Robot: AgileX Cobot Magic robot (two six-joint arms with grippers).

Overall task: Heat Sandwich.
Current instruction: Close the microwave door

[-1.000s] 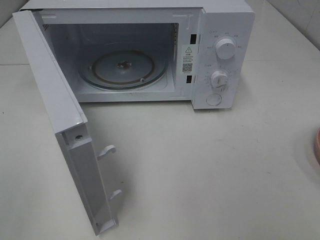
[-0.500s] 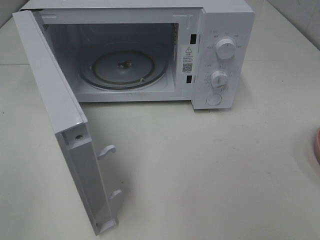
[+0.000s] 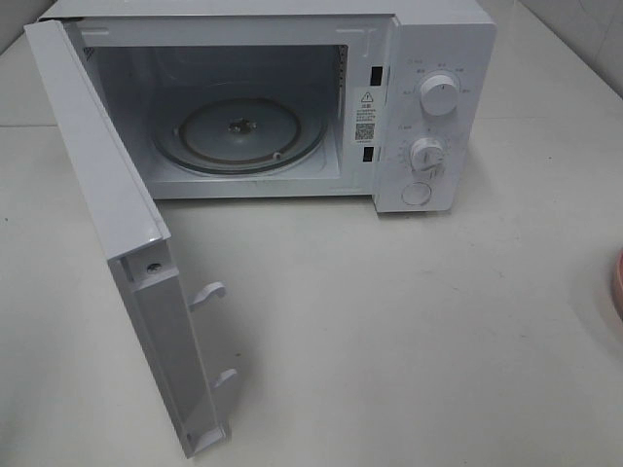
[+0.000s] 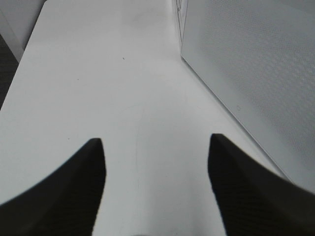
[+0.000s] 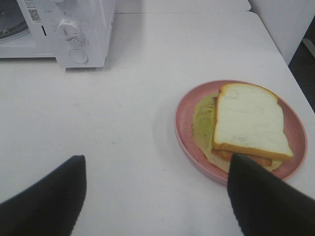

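Observation:
The sandwich (image 5: 248, 120), a square slice of pale bread over a green leaf, lies on a round pink plate (image 5: 184, 123) in the right wrist view. My right gripper (image 5: 157, 167) is open above the table, short of the plate, with one dark finger (image 5: 261, 196) over the plate's near rim. In the left wrist view my left gripper (image 4: 156, 147) is open over bare table with nothing between its fingers, beside the microwave door (image 4: 256, 64). Neither arm appears in the high view, where only a sliver of the plate (image 3: 617, 282) shows at the right edge.
The white microwave (image 3: 438, 58) stands at the back of the table with its door (image 3: 107, 195) swung wide open to the left. Its glass turntable (image 3: 238, 131) is bare. Two knobs and a button are on its right panel (image 3: 428, 151).

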